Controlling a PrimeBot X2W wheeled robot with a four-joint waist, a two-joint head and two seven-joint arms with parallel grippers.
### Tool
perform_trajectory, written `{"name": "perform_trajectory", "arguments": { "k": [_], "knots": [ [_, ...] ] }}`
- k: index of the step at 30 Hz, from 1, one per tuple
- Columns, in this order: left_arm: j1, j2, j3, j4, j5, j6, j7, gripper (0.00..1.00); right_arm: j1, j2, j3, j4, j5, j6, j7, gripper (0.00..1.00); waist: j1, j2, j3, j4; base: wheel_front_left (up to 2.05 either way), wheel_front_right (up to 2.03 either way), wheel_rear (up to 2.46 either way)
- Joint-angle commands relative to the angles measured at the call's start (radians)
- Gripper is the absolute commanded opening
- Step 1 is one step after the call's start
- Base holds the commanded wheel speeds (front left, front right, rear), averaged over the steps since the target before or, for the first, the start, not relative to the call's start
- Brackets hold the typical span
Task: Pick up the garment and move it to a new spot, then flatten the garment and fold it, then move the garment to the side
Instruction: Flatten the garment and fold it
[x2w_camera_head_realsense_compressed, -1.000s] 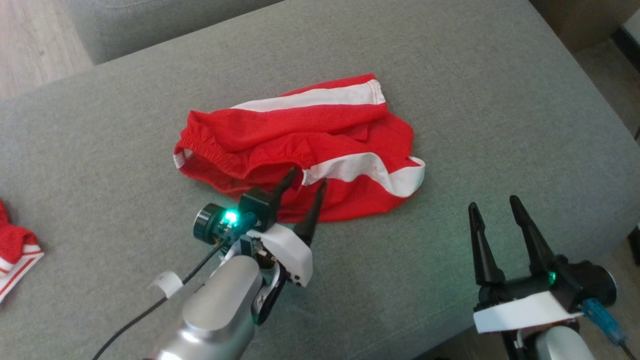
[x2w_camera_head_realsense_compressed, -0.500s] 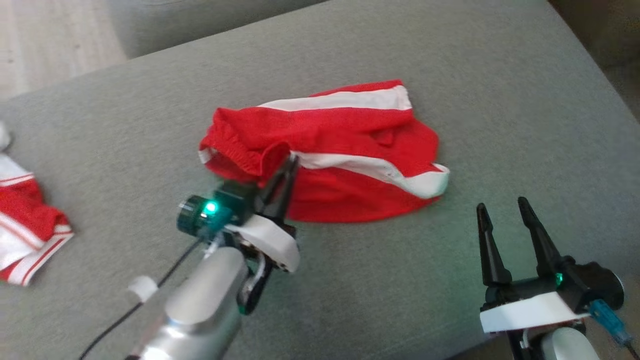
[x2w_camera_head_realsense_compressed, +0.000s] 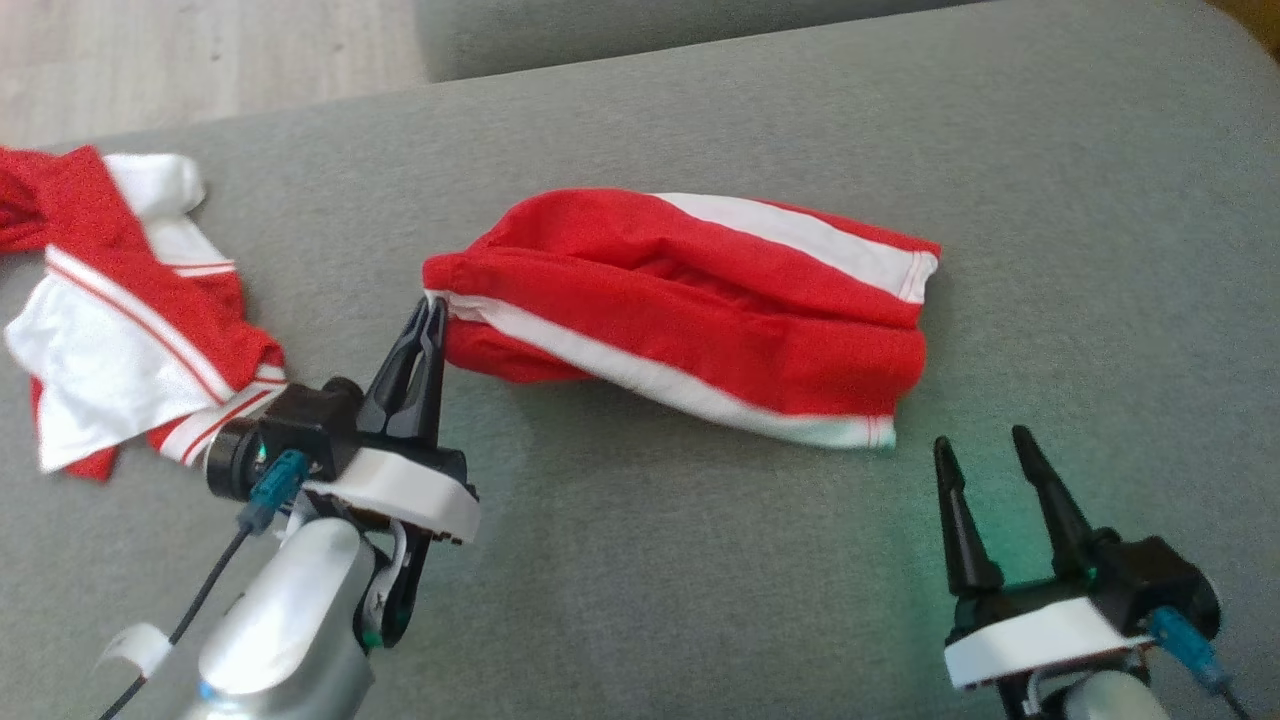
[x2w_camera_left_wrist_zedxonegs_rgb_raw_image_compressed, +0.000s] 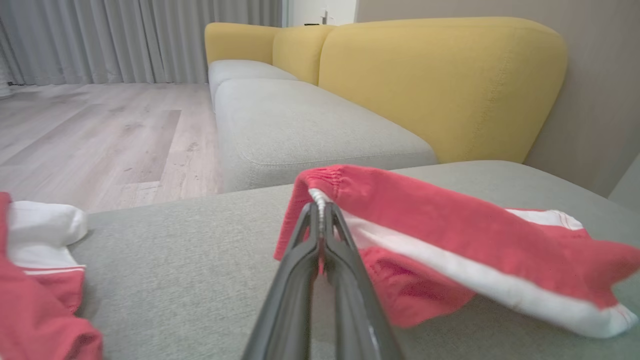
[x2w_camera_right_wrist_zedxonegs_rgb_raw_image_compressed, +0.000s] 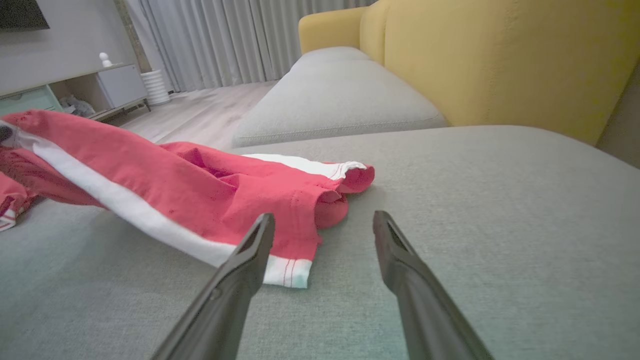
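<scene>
The garment (x2w_camera_head_realsense_compressed: 690, 300) is a pair of red shorts with white side stripes, stretched out across the grey sofa cushion (x2w_camera_head_realsense_compressed: 700, 560). My left gripper (x2w_camera_head_realsense_compressed: 432, 305) is shut on its elastic waistband at the left end, lifting that end a little; the left wrist view shows the waistband (x2w_camera_left_wrist_zedxonegs_rgb_raw_image_compressed: 320, 182) pinched between the closed fingertips. The leg hems (x2w_camera_right_wrist_zedxonegs_rgb_raw_image_compressed: 295, 265) rest on the cushion to the right. My right gripper (x2w_camera_head_realsense_compressed: 985, 450) stands open just below and to the right of the hems, with nothing between its fingers (x2w_camera_right_wrist_zedxonegs_rgb_raw_image_compressed: 250, 260).
A second red and white garment (x2w_camera_head_realsense_compressed: 120, 310) lies crumpled at the cushion's left end. Yellow sofa backrests (x2w_camera_left_wrist_zedxonegs_rgb_raw_image_compressed: 440, 80) and another grey seat (x2w_camera_left_wrist_zedxonegs_rgb_raw_image_compressed: 300, 120) lie beyond. Wooden floor (x2w_camera_head_realsense_compressed: 200, 50) is past the cushion's far edge.
My left gripper closed on the waistband and pulled the shorts leftward, stretching them out lengthwise. The head camera has swung left, bringing the other garment further into view. The right gripper stays open.
</scene>
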Motion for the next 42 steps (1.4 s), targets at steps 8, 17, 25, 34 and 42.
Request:
{"name": "perform_trajectory", "arguments": {
  "k": [8, 17, 25, 34, 42],
  "knots": [
    [-0.014, 0.034, 0.044, -0.062, -0.008, 0.013, -0.016, 0.00, -0.051, -0.007, 0.102, 0.110, -0.081, -0.001, -0.004, 1.00, 0.0000, 0.0000, 0.000, 0.059, 0.00, 0.00, 0.00],
    [-0.031, 0.038, 0.032, -0.076, -0.004, 0.010, -0.015, 0.00, -0.133, -0.007, 0.142, 0.260, -0.126, -0.001, -0.004, 1.00, 0.0000, 0.0000, 0.021, 0.088, 0.00, 0.00, 0.00],
    [-0.043, 0.032, 0.019, -0.077, -0.003, 0.003, -0.018, 0.00, -0.177, -0.007, 0.152, 0.360, -0.099, -0.001, -0.004, 0.98, 0.0000, 0.0000, 0.024, 0.104, 0.00, 0.00, 0.00],
    [-0.042, 0.037, 0.012, -0.083, -0.007, 0.005, -0.019, 0.00, -0.202, -0.007, 0.159, 0.413, -0.070, -0.001, -0.004, 0.00, 0.0000, 0.0000, 0.018, 0.107, 0.00, 0.00, 0.00],
    [-0.037, 0.044, 0.012, -0.100, -0.006, -0.001, -0.028, 0.00, -0.180, -0.007, 0.105, 0.290, -0.091, -0.001, -0.004, 0.00, 0.0000, 0.0000, -0.016, 0.093, 0.00, 0.00, 0.00]
  ]
}}
